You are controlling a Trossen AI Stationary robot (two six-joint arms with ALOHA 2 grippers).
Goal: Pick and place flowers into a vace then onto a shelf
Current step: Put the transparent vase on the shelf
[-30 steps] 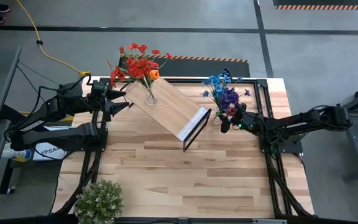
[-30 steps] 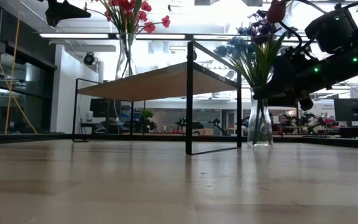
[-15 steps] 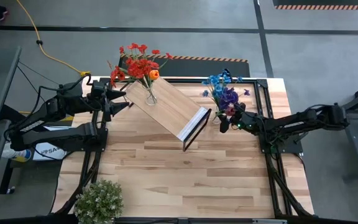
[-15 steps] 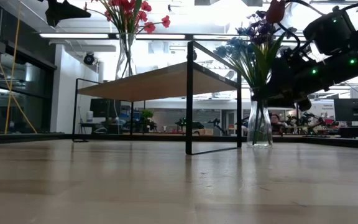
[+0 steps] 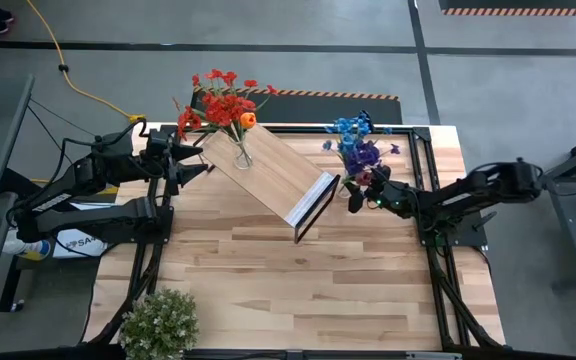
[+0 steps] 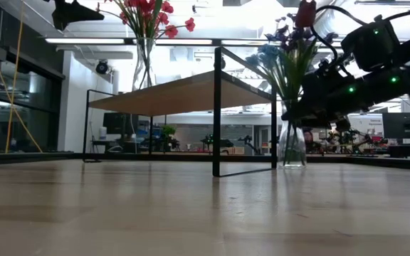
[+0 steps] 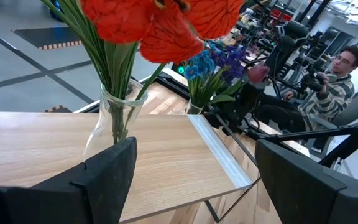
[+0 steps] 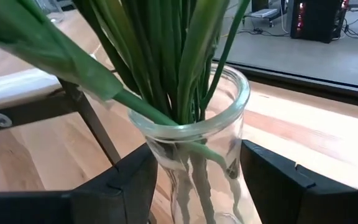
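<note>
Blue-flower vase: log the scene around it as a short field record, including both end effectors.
blue-flower vase: glass, on the tabletop beside the shelf's end
right end effector: fingers on either side of the blue-flower vase just below its rim
red-flower vase: standing on the shelf
left end effector: open, hovering by the shelf's red-flower end, holding nothing
bushy plant: near table corner on the left arm's side

The right gripper [image 5: 356, 196] is moving the glass vase [image 6: 291, 144] with the blue and purple flowers [image 5: 356, 145] toward the shelf [image 5: 268, 176]. In the low view this vase is now standing nearer to the shelf's black end frame [image 6: 218, 107] than one second ago, and the right arm is following it.
</note>
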